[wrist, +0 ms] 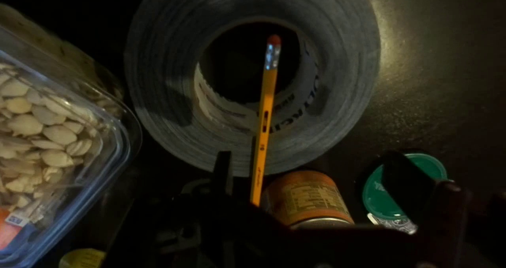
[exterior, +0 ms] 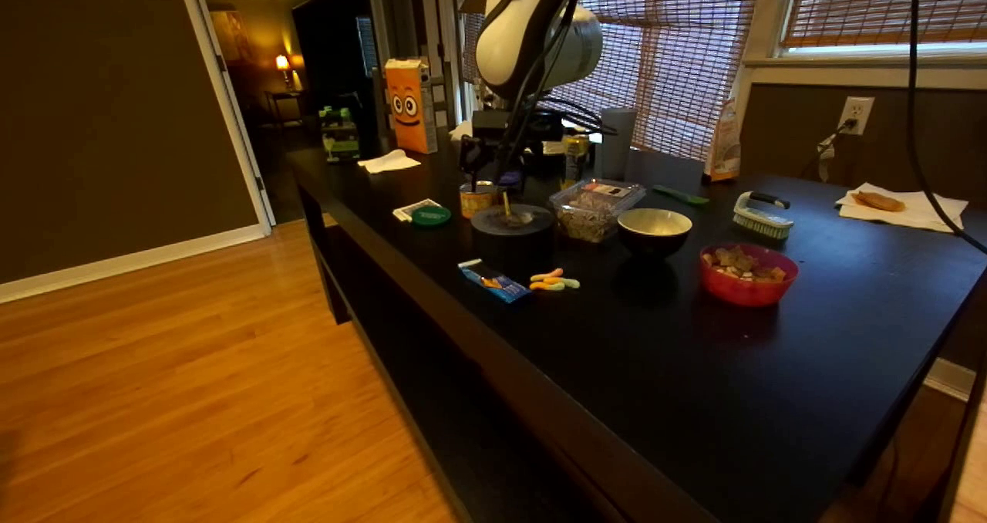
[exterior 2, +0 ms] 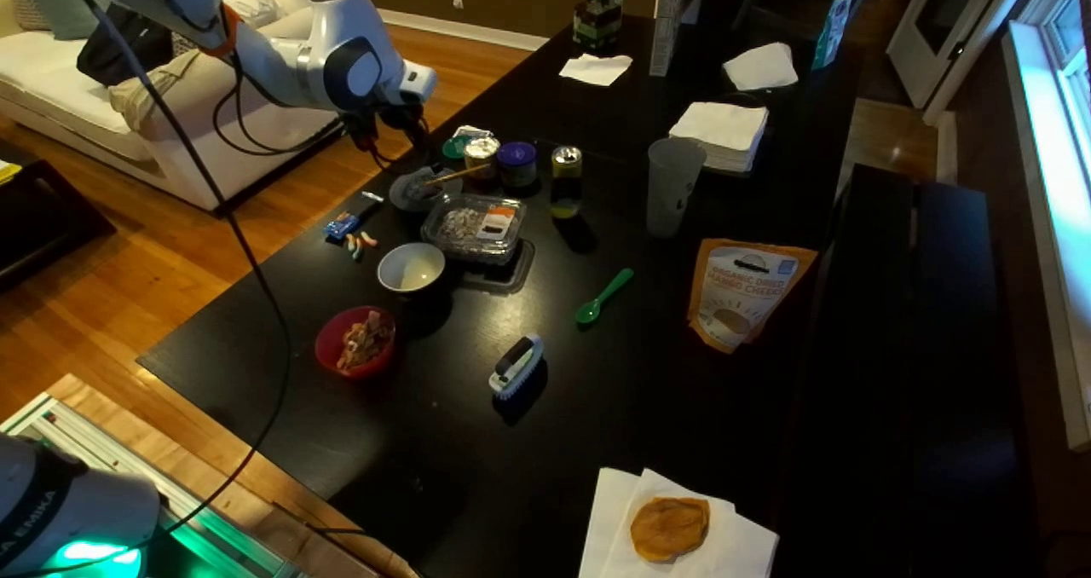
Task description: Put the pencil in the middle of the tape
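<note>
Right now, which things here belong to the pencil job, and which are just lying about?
For the job:
yellow pencil
grey tape roll

Lying about, among others:
dried mango bag
green spoon
scrub brush
gummy worms
red bowl
clear plastic tub

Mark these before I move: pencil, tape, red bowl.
Pencil [wrist: 264, 121]: wrist view, middle of the yellow shaft.
Tape [wrist: 347, 72]: wrist view, grey face of the ring.
Red bowl [exterior: 746, 295]: in an exterior view, outer wall.

Woven blinds [exterior: 678, 68] hang beyond the table's [exterior: 694, 384] long edge. A lamp [exterior: 282, 62] glows through a doorway [exterior: 230, 122]. The floor [exterior: 193, 399] is wood.
</note>
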Controlling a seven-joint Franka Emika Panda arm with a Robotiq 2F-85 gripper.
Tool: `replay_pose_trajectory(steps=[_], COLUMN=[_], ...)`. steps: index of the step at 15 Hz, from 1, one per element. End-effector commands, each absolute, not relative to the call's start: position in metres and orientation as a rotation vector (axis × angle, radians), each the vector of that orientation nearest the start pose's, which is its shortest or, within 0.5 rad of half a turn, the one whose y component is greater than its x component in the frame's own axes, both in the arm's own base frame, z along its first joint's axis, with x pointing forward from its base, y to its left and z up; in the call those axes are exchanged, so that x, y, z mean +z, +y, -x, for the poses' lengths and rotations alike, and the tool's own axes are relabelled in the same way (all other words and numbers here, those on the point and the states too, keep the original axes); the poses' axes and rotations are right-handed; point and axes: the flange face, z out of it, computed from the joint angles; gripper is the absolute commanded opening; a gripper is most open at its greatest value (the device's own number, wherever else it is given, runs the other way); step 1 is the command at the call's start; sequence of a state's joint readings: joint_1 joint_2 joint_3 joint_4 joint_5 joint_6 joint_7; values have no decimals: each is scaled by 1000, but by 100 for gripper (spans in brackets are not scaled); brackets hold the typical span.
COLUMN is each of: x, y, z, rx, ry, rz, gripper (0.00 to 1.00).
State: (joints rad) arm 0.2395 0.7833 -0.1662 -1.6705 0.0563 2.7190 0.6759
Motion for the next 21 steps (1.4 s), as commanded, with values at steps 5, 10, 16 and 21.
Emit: replay_pose_trajectory(steps=[5,10,16,21], x=[195,179,163,162], y=[60,52,52,48], z=[-735,-746,-754,-758], rx=[-477,-456,-433,-443], ry=[901,904,896,906], rz=[3020,3054,3074,3077], gripper=[83,64,44,47])
